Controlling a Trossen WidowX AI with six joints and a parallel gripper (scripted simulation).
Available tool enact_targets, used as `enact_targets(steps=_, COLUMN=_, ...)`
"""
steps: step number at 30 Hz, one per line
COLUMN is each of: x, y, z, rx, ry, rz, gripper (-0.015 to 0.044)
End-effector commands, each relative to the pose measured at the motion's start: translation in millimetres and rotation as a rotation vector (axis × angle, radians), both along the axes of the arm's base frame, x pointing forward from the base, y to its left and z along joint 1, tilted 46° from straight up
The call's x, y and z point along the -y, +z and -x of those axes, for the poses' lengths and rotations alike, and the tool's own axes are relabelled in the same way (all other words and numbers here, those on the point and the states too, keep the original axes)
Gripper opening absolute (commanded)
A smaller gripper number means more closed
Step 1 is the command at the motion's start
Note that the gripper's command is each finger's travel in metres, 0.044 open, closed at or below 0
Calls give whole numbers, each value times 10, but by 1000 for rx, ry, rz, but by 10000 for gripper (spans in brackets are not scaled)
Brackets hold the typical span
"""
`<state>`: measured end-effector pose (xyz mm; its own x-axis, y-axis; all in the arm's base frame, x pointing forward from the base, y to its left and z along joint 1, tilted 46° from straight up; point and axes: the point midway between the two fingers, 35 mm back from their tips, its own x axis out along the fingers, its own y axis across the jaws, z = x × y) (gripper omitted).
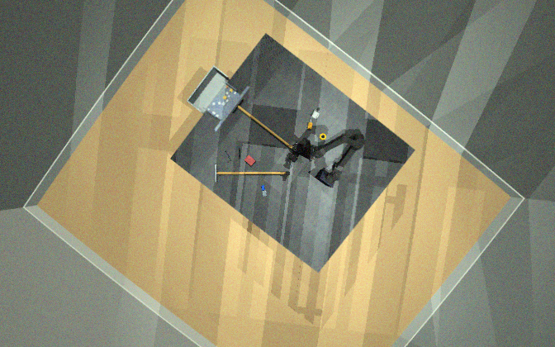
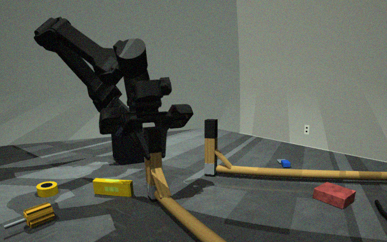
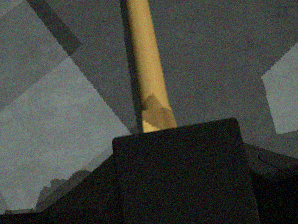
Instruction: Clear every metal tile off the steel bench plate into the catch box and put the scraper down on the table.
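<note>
My gripper (image 1: 292, 151) (image 2: 154, 147) (image 3: 166, 146) is shut on the black-topped upright grip of a scraper. The scraper's wooden handle (image 1: 266, 127) (image 2: 189, 216) (image 3: 147, 55) runs from the grip to the near edge of the steel bench plate (image 1: 226, 112). Its head cannot be made out against the raised bar at that edge. Several small white and orange tiles (image 1: 225, 97) lie on the plate, mostly over its middle and far part. The open catch box (image 1: 207, 89) adjoins the plate's far end; no tiles can be made out inside it.
A second T-shaped scraper (image 1: 249, 173) (image 2: 279, 171) lies beside the held one. A red block (image 1: 249, 160) (image 2: 334, 195) lies between them. A yellow box (image 2: 112, 187), tape roll (image 1: 323, 136) (image 2: 47, 189) and orange-handled tool (image 1: 310, 125) (image 2: 38, 215) lie on the other side.
</note>
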<state>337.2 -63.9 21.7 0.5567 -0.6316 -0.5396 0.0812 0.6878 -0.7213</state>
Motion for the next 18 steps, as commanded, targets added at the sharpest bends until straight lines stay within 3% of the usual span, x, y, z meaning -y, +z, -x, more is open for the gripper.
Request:
enact_targets(steps=1, x=-13, y=31, z=-109, rx=12, ry=9, rz=-3, gripper=0)
enact_targets(steps=18, x=32, y=25, z=-382, rx=17, ry=6, rz=0, gripper=0)
